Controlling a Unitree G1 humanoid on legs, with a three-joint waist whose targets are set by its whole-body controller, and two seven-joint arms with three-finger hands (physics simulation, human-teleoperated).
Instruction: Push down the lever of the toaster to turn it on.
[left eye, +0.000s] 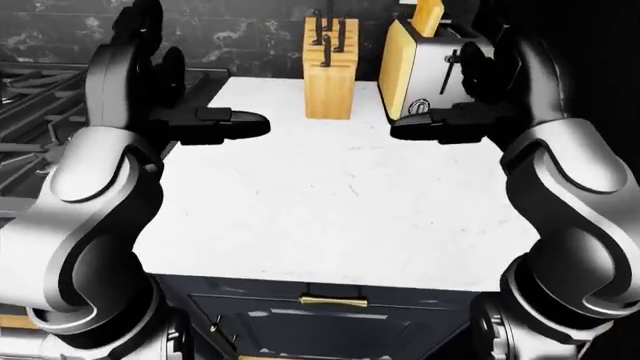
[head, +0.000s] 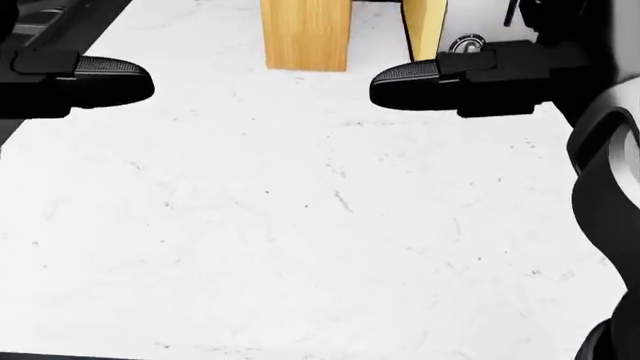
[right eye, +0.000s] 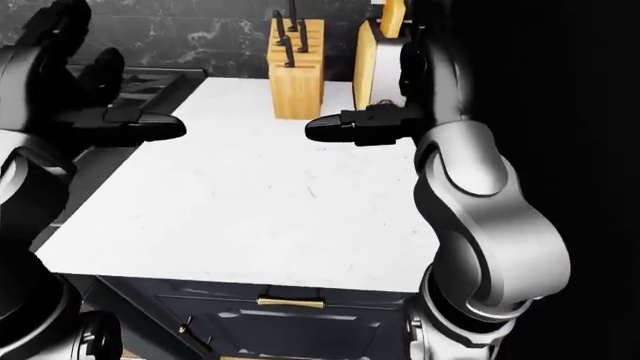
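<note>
The left hand (left eye: 215, 124) is hovering over the counter's (left eye: 330, 210) left edge, fingers extended, holding nothing. A knife block (left eye: 330, 71) is standing at the far edge, so a wide reach is risking a knock. The toaster (left eye: 425, 71) is sitting in the far right corner; the right hand (left eye: 440, 124), fingers straight and empty, is blocking its lever (left eye: 452, 71) and may miss it.

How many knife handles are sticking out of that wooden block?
4 show in the knife block: two along its top edge, two lower down its sloped face. Others may be hidden.
</note>
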